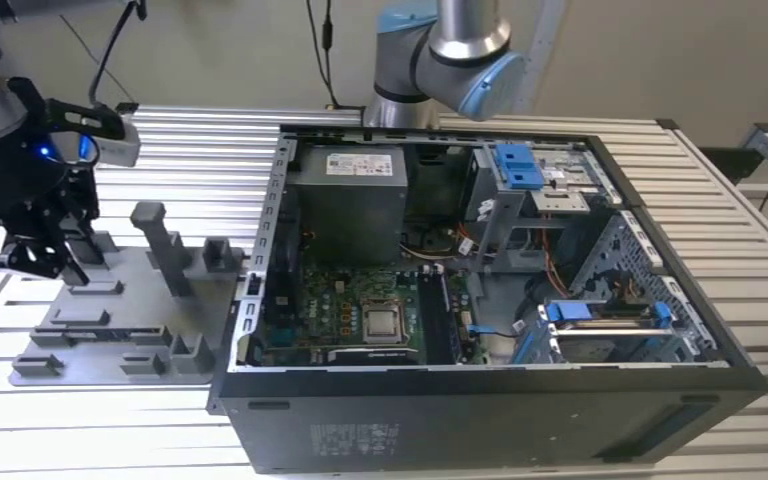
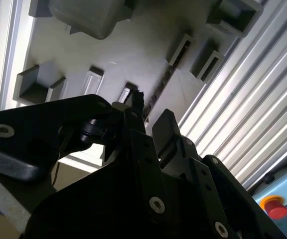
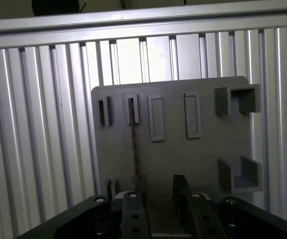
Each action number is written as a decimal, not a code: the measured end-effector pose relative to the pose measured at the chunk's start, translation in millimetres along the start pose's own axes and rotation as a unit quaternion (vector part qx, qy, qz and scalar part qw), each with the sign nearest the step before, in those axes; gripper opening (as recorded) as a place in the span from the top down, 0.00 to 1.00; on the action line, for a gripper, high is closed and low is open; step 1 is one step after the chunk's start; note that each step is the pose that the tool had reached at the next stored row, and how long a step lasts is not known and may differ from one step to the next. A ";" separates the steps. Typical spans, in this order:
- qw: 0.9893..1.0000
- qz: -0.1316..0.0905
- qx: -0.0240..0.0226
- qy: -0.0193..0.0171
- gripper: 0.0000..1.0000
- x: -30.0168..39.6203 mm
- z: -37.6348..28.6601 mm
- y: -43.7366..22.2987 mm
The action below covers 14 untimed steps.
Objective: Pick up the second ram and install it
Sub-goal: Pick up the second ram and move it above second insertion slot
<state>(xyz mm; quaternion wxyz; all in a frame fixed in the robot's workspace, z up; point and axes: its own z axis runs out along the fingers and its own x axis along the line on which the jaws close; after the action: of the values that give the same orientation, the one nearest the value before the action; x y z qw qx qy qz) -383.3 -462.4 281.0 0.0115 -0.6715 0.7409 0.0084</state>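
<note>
Grey matte plastic fixture plate (image 3: 203, 159), moulded with slots and square pockets, lies on ribbed aluminium surface (image 3: 44, 149). The second ram (image 3: 134, 144), thin and dark, stands on edge in one narrow slot. Black tool (image 3: 159, 186) hangs just above its near end, fingers spread, gripping nothing. Exterior view: plate at nine o'clock from open black computer case (image 1: 491, 425); tall grey post (image 1: 152, 235) at three o'clock of tool.

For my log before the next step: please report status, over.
Gripper open, over grey fixture. Second ram on edge in its slot, not gripped. Nothing seen in the way.
</note>
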 end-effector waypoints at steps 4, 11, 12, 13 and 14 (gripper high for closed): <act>1.000 0.000 0.000 0.000 0.64 0.1 3.0 0.0; 1.000 0.000 0.000 0.000 0.64 2.6 12.9 0.6; 1.000 0.000 0.000 0.000 0.64 3.6 14.5 0.7; 1.000 0.000 0.000 0.000 0.64 4.7 16.0 1.0; 1.000 0.000 0.000 0.000 0.64 5.8 17.4 1.2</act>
<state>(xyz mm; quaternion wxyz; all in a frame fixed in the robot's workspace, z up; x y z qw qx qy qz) -385.0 -467.6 263.5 0.0116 -0.6715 0.7409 0.0084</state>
